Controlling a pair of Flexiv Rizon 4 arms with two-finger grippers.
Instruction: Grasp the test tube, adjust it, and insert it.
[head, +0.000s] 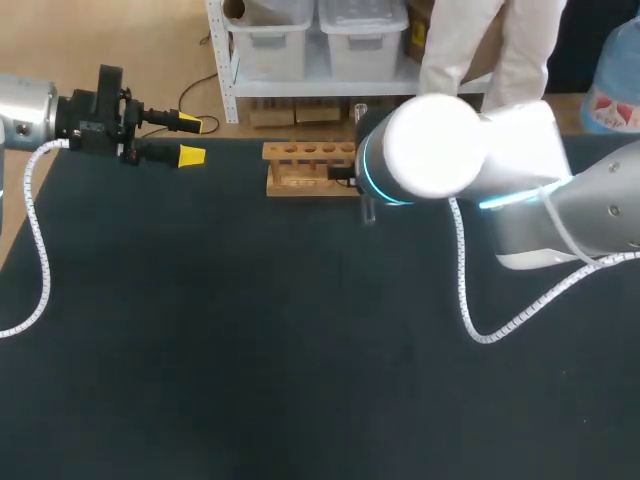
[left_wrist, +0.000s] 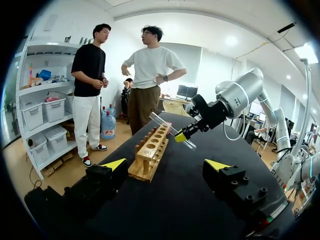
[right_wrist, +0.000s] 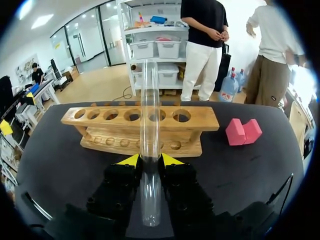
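A clear glass test tube (right_wrist: 150, 125) stands between the yellow fingertips of my right gripper (right_wrist: 150, 161), which is shut on its lower part. The tube is on the near side of the wooden rack (right_wrist: 140, 125), whose top row of several holes is unfilled. In the left wrist view the tube (left_wrist: 167, 129) hangs tilted above the table beside the rack (left_wrist: 150, 150), held by my right gripper (left_wrist: 182, 136). In the head view my right arm (head: 450, 150) covers its gripper and the rack's (head: 308, 168) right end. My left gripper (head: 188, 140) stands open at the far left, holding nothing.
A pink block (right_wrist: 243, 131) lies on the dark table mat just past one end of the rack. The mat's (head: 250, 350) wide front part lies between the two arms. White cables hang from both arms.
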